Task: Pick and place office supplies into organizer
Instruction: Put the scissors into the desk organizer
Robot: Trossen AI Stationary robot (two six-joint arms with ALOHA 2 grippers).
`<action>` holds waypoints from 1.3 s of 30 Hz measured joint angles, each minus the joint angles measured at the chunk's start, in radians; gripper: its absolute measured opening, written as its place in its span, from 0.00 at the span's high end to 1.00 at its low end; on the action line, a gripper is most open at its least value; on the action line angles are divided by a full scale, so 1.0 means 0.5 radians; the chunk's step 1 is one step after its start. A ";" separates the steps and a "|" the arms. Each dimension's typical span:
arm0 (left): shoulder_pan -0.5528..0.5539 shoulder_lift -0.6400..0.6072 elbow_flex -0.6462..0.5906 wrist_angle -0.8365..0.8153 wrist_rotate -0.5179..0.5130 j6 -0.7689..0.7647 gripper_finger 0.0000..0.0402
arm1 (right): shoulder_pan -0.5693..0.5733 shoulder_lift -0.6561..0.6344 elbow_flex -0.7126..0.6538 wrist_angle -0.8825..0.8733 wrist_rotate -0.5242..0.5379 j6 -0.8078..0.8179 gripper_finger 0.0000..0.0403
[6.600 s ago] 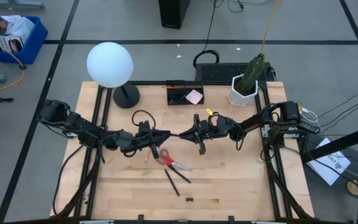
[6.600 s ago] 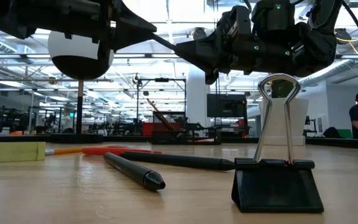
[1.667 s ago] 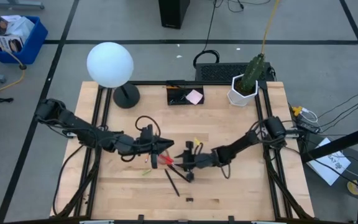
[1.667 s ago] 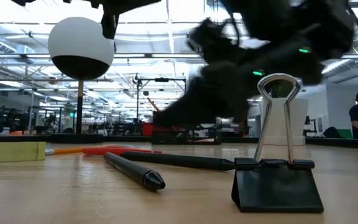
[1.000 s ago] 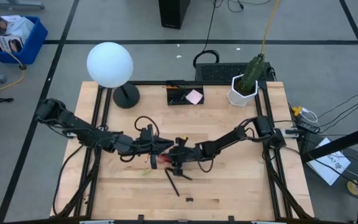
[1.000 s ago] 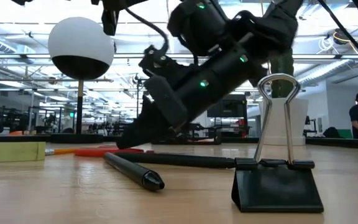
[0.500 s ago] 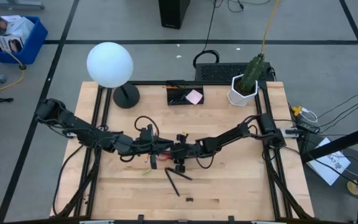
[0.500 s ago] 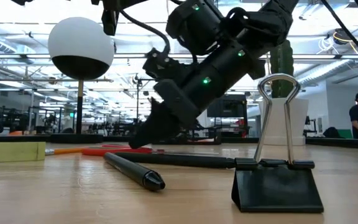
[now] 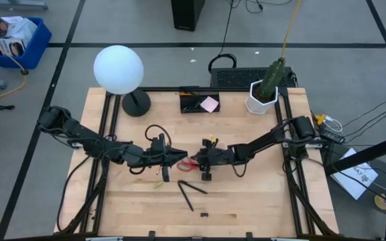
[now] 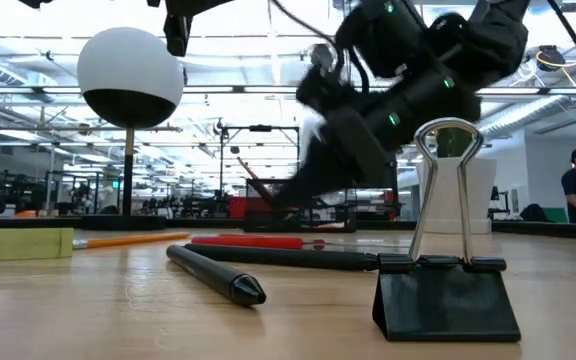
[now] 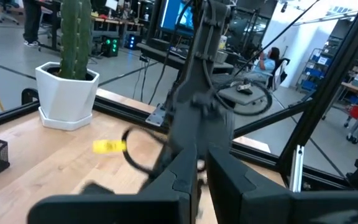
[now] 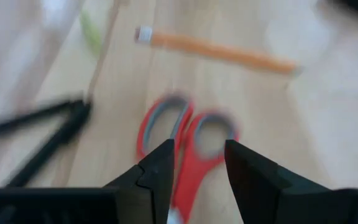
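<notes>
The red-handled scissors lie on the table below my right gripper, handles away from it. In the high view this gripper is at the table's middle, coming from the right, with the scissors at its tip. My left gripper hovers shut just left of them, with nothing seen between its fingers. An orange pencil and two black pens lie on the wood. The black organizer, with a pink pad in it, stands at the far edge. My right gripper holds its two fingers part open above the scissors. The fingers come from the table's right, slanting down toward the scissors. The handles lie on the table beyond the fingertips.
A black binder clip stands near the front edge. A white globe lamp with a round black base is at the far left, and a white pot with a cactus at the far right. A small yellow tag is on my right arm's cable.
My right gripper has come down and a little sideways toward the scissors, opening its jaws, and the scissors have stayed on the table. The scissors still lie beside the pencil and pens, though one pen has shifted a little.
</notes>
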 joint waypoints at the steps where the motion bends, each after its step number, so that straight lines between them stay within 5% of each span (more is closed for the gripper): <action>1: 0.000 0.000 0.000 0.005 0.000 0.000 0.91 | -0.008 -0.011 0.002 0.031 0.004 -0.017 0.67; 13: 0.004 0.000 0.000 0.004 0.000 0.015 0.91 | -0.196 0.041 0.036 0.119 -0.108 0.048 0.67; 22: 0.001 0.000 0.000 0.003 0.000 0.014 0.91 | -0.202 0.258 0.284 -0.095 -0.199 0.065 0.67; 39: -0.011 0.001 -0.002 -0.101 0.002 0.033 0.91 | -0.224 0.304 0.308 -0.373 -0.210 0.067 0.67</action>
